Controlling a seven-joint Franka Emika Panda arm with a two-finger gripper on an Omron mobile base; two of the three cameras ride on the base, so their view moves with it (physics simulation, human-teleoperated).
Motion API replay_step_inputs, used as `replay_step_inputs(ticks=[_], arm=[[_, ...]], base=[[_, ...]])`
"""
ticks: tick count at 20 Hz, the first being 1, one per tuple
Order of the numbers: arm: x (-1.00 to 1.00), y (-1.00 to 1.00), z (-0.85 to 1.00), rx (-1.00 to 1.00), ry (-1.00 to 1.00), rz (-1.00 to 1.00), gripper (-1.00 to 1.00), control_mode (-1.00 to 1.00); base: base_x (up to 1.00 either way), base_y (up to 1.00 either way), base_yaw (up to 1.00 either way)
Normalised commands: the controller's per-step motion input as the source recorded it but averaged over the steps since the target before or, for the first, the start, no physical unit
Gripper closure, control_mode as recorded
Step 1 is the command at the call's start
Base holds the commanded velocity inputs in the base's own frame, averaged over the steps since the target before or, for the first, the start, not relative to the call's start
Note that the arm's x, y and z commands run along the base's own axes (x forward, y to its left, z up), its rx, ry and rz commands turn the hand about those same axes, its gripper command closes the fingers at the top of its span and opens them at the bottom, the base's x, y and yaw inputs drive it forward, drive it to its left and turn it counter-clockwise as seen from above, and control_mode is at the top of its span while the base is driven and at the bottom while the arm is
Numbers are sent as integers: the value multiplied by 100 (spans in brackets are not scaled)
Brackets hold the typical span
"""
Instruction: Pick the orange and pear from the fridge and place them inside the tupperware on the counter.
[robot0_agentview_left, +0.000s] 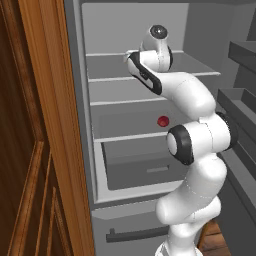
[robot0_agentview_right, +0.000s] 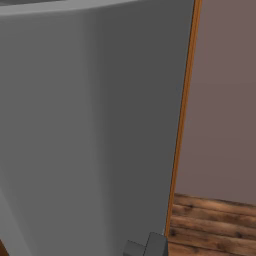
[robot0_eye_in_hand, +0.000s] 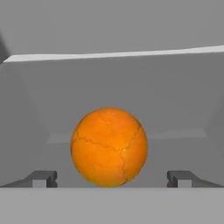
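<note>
- fridge (robot0_agentview_left: 135, 30) stood open in the left base view; pale grey shelves, a grey drawer (robot0_agentview_left: 137, 165) low inside, racks on the door at the right edge.
- white arm (robot0_agentview_left: 192, 165) rose from the lower right of that view and reached in toward the upper shelves; its hand end sat at upper-shelf level, by the left part of that shelf.
- pear (robot0_agentview_left: 163, 121), dark red, sat on the shelf just above the drawer, right of centre, in full view just up and left of the arm's elbow link. nothing touched it.
- orange (robot0_eye_in_hand: 109, 147) was in the hand view, centred and close, resting on a pale grey shelf with the fridge's back wall behind it.
- gripper (robot0_eye_in_hand: 112, 178): the two dark fingertips (robot0_eye_in_hand: 41, 178) showed low at either side of the orange, one left and one right, set wide with clear gaps to the fruit on both sides. jaws wide, holding nothing.
- right base view showed the flat grey side of the fridge, an orange-brown wood edge (robot0_agentview_right: 182, 125), a plain wall and wooden floorboards (robot0_agentview_right: 215, 225) at lower right.
</note>
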Motion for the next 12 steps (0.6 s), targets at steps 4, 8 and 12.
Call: replay_step_inputs(ticks=[4,8,12], arm=[[52,0,-21,-3,0,0,-100,-100],[49,0,-32,-5,0,-1,100,-100],[33,0,-43,-6,3,-3,100,-100]], base=[[0,0,0],[0,0,0],[0,0,0]])
